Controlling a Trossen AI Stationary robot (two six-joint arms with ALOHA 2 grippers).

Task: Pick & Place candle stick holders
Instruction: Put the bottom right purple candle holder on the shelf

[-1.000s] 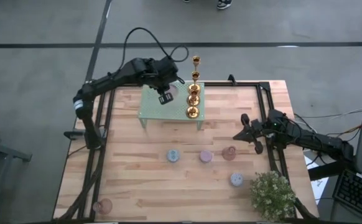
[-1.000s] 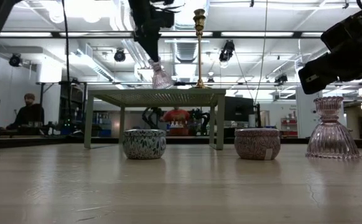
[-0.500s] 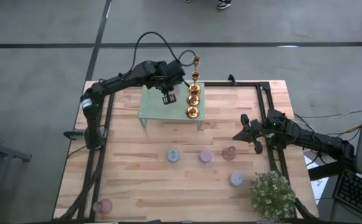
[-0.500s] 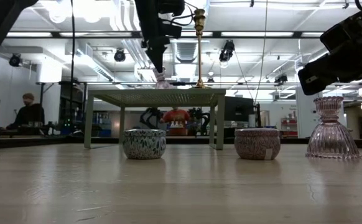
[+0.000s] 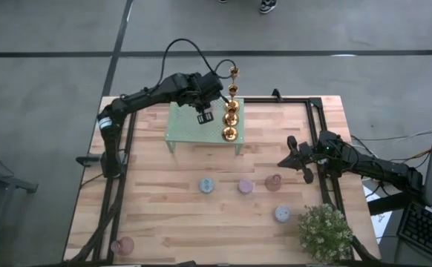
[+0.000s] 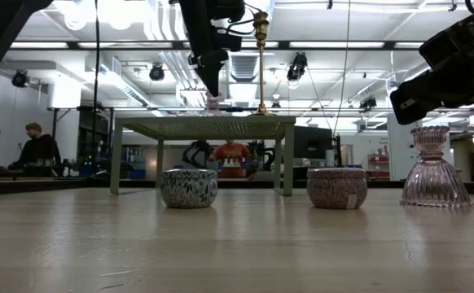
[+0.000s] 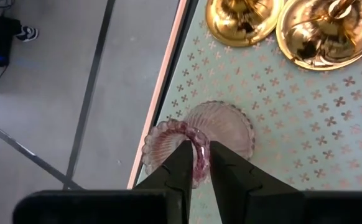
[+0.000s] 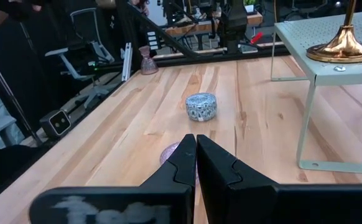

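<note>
Your left gripper point(image 7: 198, 163), fingers opening around the pink glass holder's point(image 7: 196, 139) rim, is releasing it at the rack's point(image 7: 305, 124) edge; finish gently.

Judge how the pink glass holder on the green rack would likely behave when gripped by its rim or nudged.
The pink glass holder looks ribbed and thin-walled, so probably fragile and slippery under the left gripper letting go of its rim. It stands near the mint-green rack edge, so a nudge might tip it off.

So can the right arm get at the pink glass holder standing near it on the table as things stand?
Probably yes. The right pincer hangs shut beside the pink glass holder, with bare table between them. The lilac tin sits on the holder's other side, out of the way.
</note>
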